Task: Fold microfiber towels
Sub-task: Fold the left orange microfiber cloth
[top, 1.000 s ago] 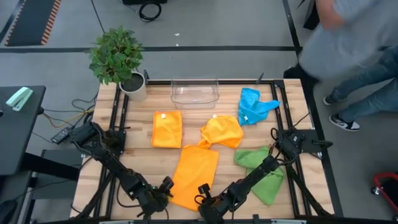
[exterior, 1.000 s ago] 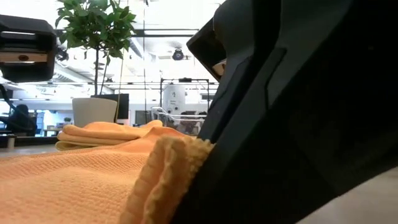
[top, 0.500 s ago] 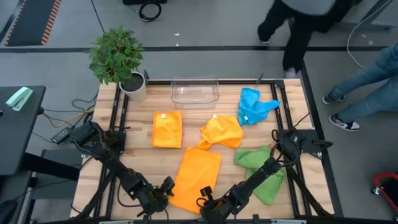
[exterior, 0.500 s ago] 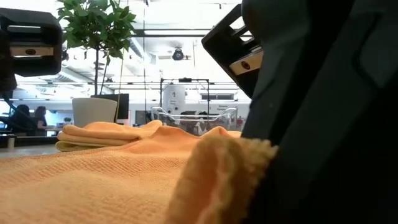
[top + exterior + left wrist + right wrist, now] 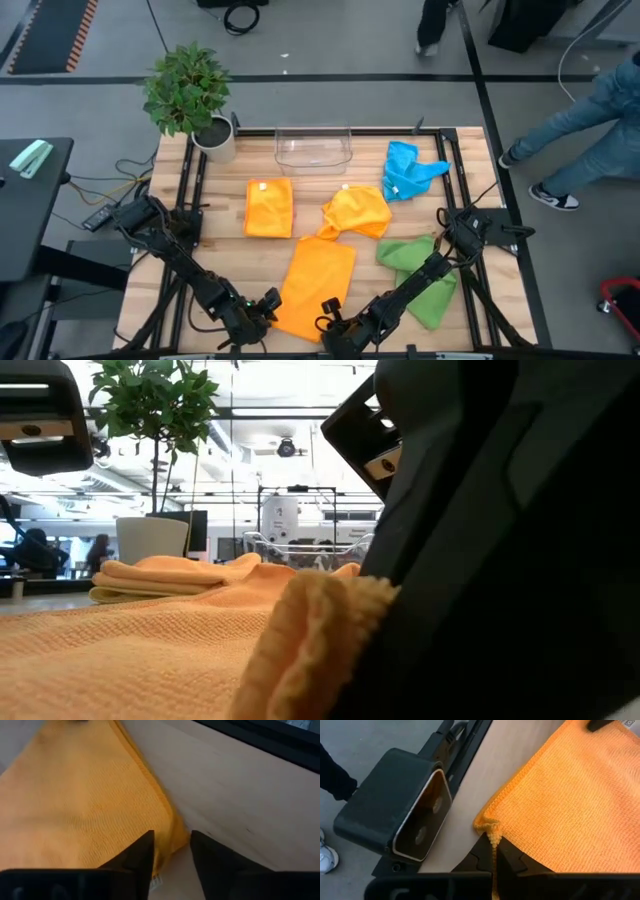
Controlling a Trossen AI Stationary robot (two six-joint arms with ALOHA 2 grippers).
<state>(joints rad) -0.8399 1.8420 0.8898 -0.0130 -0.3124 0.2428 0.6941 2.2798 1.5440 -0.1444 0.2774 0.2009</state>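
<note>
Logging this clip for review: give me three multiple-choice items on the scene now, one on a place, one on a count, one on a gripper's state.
1. Where is the clear bin?
A. Far table edge, beside the potted plant
B. Near edge, between the arms
C. On the green towel

2. How many orange towels show?
A. One
B. Three
C. Four

3. The right gripper is:
A. Wide open above the table
B. Shut on the flat orange towel's corner
C. Holding the blue towel

Answers: 1 A, the high view shows it there; 2 B, one folded orange towel, one crumpled, one flat; 3 B, the right wrist view shows the corner pinched.
</note>
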